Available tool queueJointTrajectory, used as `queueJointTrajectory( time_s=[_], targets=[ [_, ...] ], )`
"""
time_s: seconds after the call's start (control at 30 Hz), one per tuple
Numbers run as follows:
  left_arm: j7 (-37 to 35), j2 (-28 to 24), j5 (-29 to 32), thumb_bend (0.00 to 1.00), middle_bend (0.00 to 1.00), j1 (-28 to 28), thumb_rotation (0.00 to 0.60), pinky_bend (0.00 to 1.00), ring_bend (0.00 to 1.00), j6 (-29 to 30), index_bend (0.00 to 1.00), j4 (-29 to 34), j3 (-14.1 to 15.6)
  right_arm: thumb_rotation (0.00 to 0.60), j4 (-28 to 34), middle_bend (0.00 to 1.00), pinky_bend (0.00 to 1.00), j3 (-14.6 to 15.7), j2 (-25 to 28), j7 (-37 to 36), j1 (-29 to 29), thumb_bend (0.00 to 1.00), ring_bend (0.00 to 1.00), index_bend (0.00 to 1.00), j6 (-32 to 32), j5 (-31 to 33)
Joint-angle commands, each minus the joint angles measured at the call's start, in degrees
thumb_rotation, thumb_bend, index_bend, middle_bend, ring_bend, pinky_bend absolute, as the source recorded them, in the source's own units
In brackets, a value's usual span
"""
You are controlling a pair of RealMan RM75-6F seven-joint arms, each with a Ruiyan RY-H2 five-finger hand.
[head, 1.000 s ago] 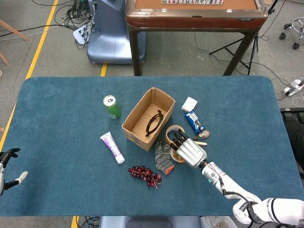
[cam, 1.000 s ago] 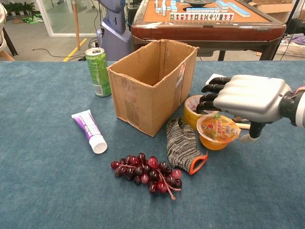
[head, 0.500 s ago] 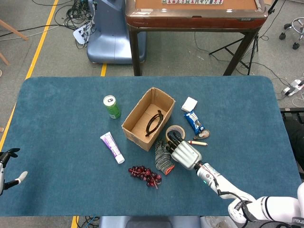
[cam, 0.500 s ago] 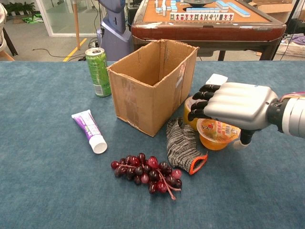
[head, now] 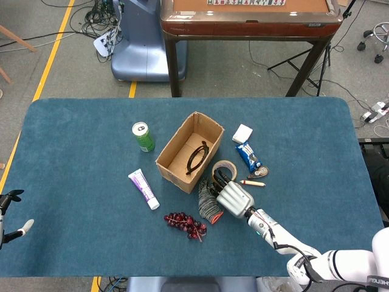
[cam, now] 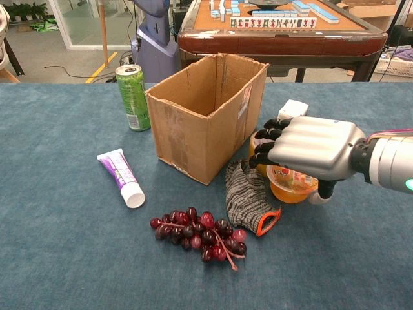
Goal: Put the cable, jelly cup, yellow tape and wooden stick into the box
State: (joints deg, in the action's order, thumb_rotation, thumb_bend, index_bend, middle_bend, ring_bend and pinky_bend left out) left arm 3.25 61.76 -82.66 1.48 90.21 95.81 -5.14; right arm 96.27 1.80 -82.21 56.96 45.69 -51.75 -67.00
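Sliding further toward the box (head: pixel 189 151), the right robot hand (cam: pixel 308 147) is now hanging palm-down over the jelly cup (cam: pixel 293 183), where it already was a second ago. Its dark fingertips (cam: pixel 263 147) are reaching over the yellow tape (head: pixel 223 166), with fingers lying side by side and slightly apart and the thumb pointing down past the cup's far side; nothing is being pinched.

Inside the box the black cable (head: pixel 196 156) is lying on the cardboard floor. The jelly cup is sitting on the table (head: pixel 73 146) just right of the box's near corner, beside the tape. The wooden stick (head: pixel 253 182) is resting further right of the box. A knitted glove (cam: pixel 248 198) is lying just in front of the box, red grapes (cam: pixel 201 230) to its front left, a purple tube (cam: pixel 121 176) and a green can (cam: pixel 132 97) to the box's left.

The left robot hand (head: pixel 11 214) is showing at the table's left edge, far from the box, its fingers spread and holding nothing.
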Motion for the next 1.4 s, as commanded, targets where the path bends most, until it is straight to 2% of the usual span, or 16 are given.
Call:
queueJointTrajectory(
  time_s=[0.03, 0.7, 1.1, 1.4],
  targets=[
    [0.0, 0.0, 0.1, 0.13, 0.4, 0.0, 0.6, 0.5, 0.3, -0.1, 0.27, 0.0, 0.0, 0.6, -0.1, 0.2, 0.02, 0.1, 0.0, 0.0, 0.1, 0.0, 0.0, 0.19, -0.1, 0.1],
    [0.4, 0.0, 0.8, 0.13, 0.4, 0.0, 0.6, 0.5, 0.3, -0.3, 0.27, 0.3, -0.2, 0.6, -1.3, 0.31, 0.02, 0.8, 0.1, -1.9, -0.2, 0.0, 0.0, 0.24, -1.5, 0.4],
    [0.6, 0.0, 0.9, 0.13, 0.4, 0.0, 0.6, 0.5, 0.3, -0.4, 0.27, 0.3, -0.1, 0.6, -2.0, 0.42, 0.02, 1.0, 0.4, -5.8, -1.1, 0.0, 0.1, 0.33, -3.1, -3.6],
    [0.8, 0.0, 1.1, 0.13, 0.4, 0.1, 0.6, 0.5, 0.3, -0.6, 0.27, 0.2, -0.2, 0.6, 2.0, 0.46, 0.02, 1.2, 2.8, -6.2, -2.2, 0.0, 0.14, 0.35, -5.7, -6.7]
  ],
)
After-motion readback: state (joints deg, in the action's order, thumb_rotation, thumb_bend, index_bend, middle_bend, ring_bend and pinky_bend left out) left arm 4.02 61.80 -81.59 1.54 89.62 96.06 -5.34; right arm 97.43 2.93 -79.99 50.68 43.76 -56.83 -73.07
